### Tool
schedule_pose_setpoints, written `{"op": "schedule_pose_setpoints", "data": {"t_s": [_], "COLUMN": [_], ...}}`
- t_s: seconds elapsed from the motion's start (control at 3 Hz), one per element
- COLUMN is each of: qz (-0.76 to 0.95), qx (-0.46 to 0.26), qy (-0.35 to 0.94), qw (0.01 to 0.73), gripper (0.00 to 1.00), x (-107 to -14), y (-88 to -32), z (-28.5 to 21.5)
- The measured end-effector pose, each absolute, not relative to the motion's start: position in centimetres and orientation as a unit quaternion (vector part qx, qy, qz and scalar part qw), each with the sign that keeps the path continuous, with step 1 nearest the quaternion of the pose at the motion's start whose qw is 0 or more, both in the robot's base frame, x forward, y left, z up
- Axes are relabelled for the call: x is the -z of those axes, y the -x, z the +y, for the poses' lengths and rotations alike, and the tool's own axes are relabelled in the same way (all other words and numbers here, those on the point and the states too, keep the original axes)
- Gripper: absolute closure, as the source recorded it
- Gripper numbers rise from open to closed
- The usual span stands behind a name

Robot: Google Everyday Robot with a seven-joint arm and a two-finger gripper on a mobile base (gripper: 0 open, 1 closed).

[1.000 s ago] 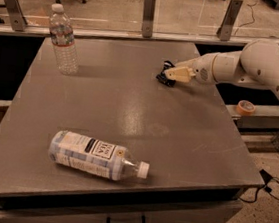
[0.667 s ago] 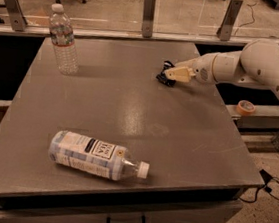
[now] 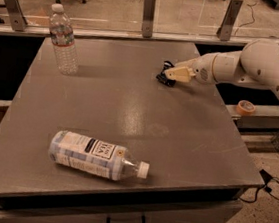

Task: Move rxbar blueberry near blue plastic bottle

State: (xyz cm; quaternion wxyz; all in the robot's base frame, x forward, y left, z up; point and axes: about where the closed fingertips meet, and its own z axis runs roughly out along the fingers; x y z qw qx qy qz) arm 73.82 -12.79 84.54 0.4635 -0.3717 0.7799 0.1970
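- Nothing has shifted since the earlier frame: the arm, both bottles and the bar sit where they were.
- Your gripper [image 3: 169,75] is low over the far right part of the desk [image 3: 129,112], right at the rxbar blueberry [image 3: 164,79], which shows as a small dark shape at its tip.
- Whether the gripper has closed on the bar you cannot tell; the dark wrapper and the tip run together.
- Well apart from it, the blue plastic bottle [image 3: 91,155] lies on its side near the front edge, cap pointing right.
- A clear water bottle [image 3: 63,42] stands upright at the far left corner, out of your likely path.
- Expect the bar to be light and flat, with a slick foil wrapper over a firm but slightly yielding core, so it may slide on the desk before it lifts.
- Take it across its narrow width near the middle, not by the crimped wrapper ends, which would likely fold and slip.
- Set it down beside the lying bottle without nudging it; that bottle would probably roll.
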Motion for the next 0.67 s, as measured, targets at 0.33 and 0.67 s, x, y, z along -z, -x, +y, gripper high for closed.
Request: {"op": "schedule_pose_setpoints", "data": {"t_s": [0.33,0.67], "qz": [0.78,0.78], "qx": [-0.197,-0.197], "qy": [0.372,0.372], "qw": [0.464,0.463], "gripper": [1.0,0.82], "x": [-84.55,-84.57], "y": [-73.82,-73.82], "z": [-12.79,-12.78]}}
